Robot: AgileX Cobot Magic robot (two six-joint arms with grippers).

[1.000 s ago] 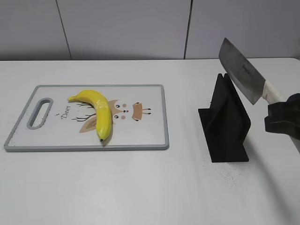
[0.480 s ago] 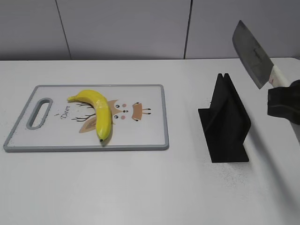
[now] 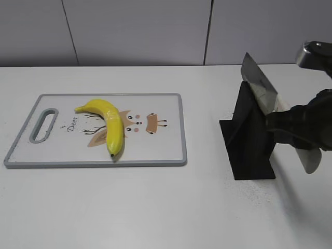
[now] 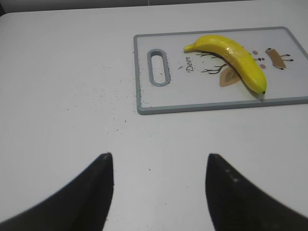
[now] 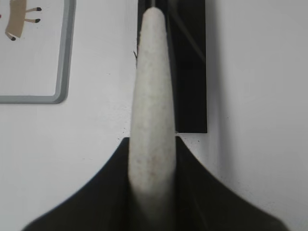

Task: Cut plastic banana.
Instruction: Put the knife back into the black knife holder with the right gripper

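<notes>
Your right pincer (image 5: 151, 168) clamped on knife (image 3: 259, 91) handle, blade tilted above black stand (image 3: 249, 135). Your left pincer (image 4: 159, 192) wide apart over bare worktop (image 4: 62, 96). Plastic banana (image 3: 109, 124) lies whole on cutting board (image 3: 161, 150), left of stand.

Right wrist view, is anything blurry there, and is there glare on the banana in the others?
Right wrist view: the knife handle fills the centre, soft and out of focus. Exterior view: faint sheen along the banana, soft shadows. Left wrist view: the banana is sharp, with mild highlights.

Whole glossy yellow plastic banana (image 3: 105, 123) lies curved on the cutting board (image 3: 155, 150)
</notes>
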